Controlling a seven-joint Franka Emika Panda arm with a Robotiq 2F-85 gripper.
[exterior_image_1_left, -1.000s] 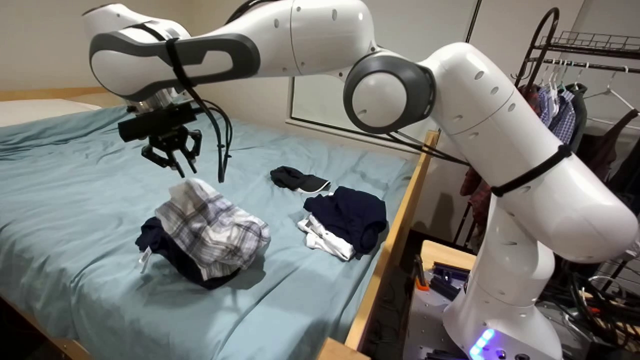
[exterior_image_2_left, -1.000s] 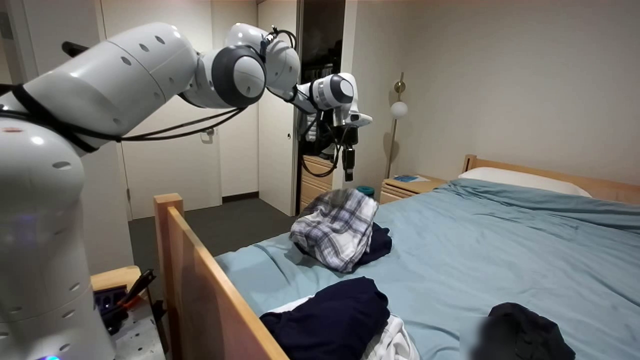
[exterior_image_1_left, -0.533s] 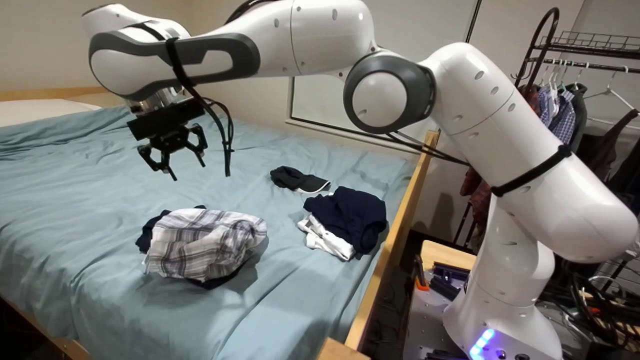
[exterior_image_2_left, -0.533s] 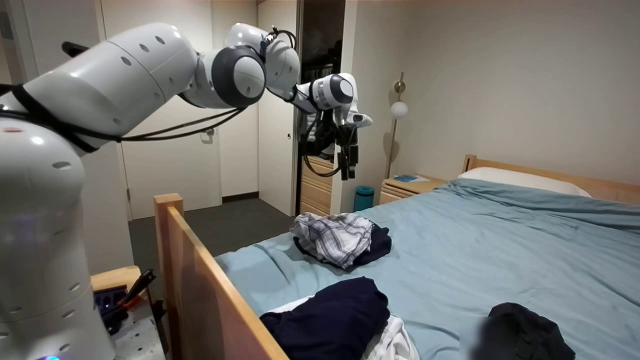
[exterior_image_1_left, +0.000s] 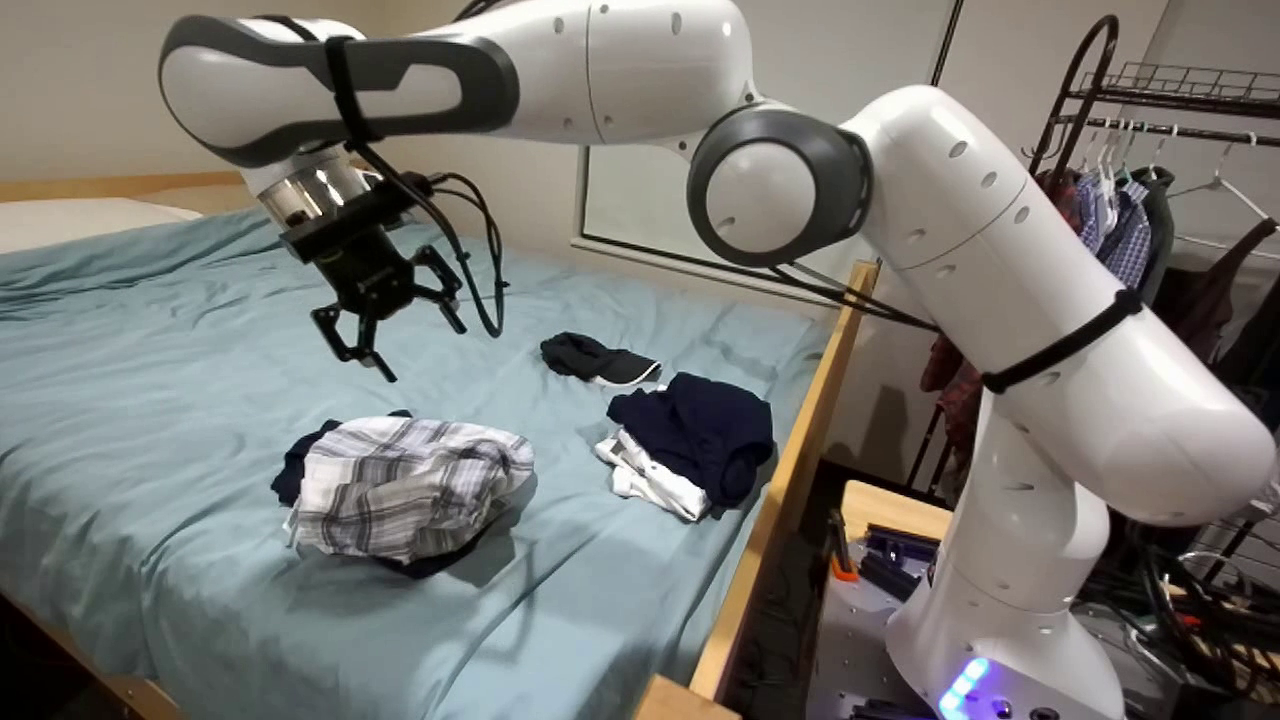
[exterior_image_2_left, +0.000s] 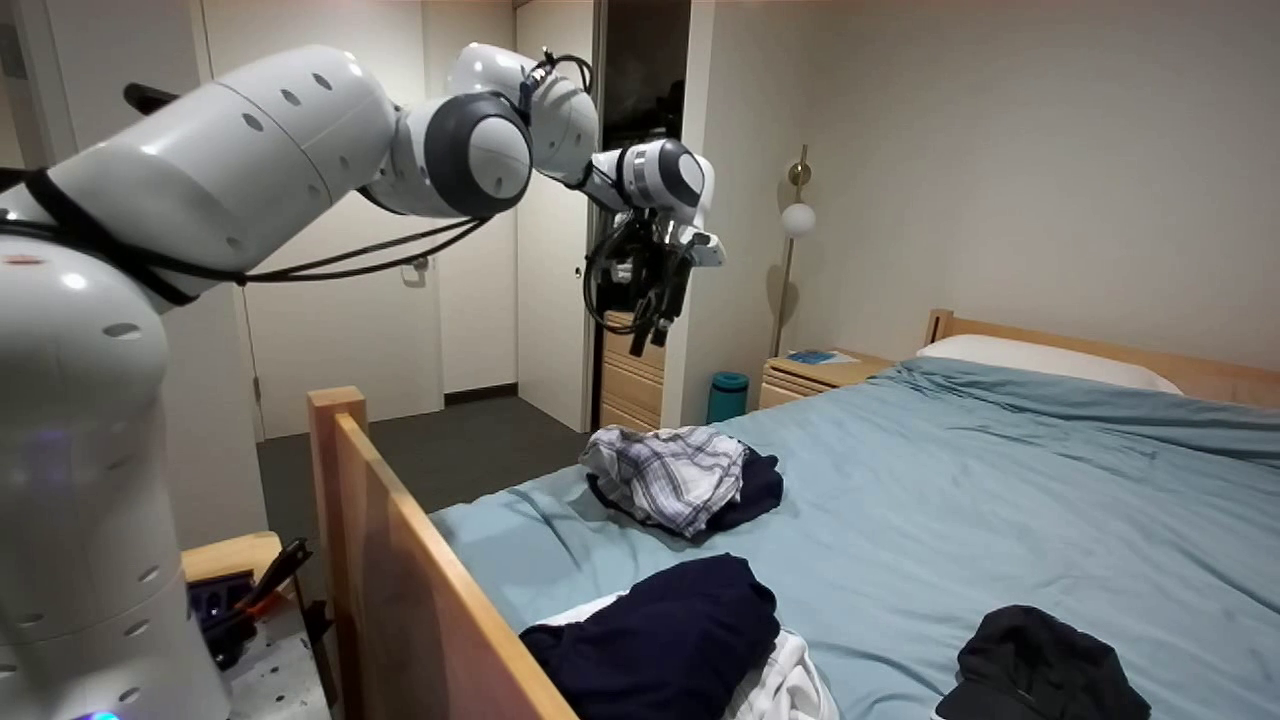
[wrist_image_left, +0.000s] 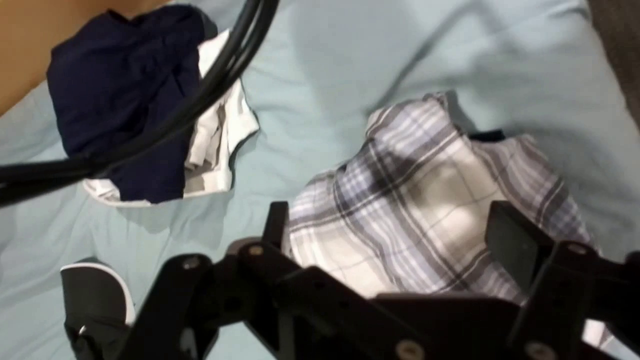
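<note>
In an exterior view, the gripper (exterior_image_1_left: 425, 353) is held above the blue-green bed (exterior_image_1_left: 560, 620), and its fingers (exterior_image_1_left: 383, 368) are spread widely from each other. The thing nearest to it is the plaid cloth (exterior_image_1_left: 415, 485), which is laid in a crumpled heap below; a gap is left between them. Under this heap, a dark blue cloth (exterior_image_1_left: 293, 475) is partly hidden. Toward the wooden rail (exterior_image_1_left: 811, 420), a white garment (exterior_image_1_left: 650, 480) is partly covered by a navy garment (exterior_image_1_left: 705, 425), and a black cap (exterior_image_1_left: 600, 362) is placed near both.

In an exterior view, the plaid cloth is seen close to the bed's edge, with the gripper tilted above it. A white pillow (exterior_image_2_left: 1035, 358) is partly covered by the bedding. Beyond the bed, a wooden nightstand (exterior_image_2_left: 845, 373), a lamp (exterior_image_2_left: 798, 219) and a teal cylinder (exterior_image_2_left: 727, 398) are noticed.

In the wrist view, the plaid cloth is framed between the separated fingers. The navy garment is crossed by black cables (wrist_image_left: 55, 172) in the foreground, and the brim of the cap is shown at the lower left.
</note>
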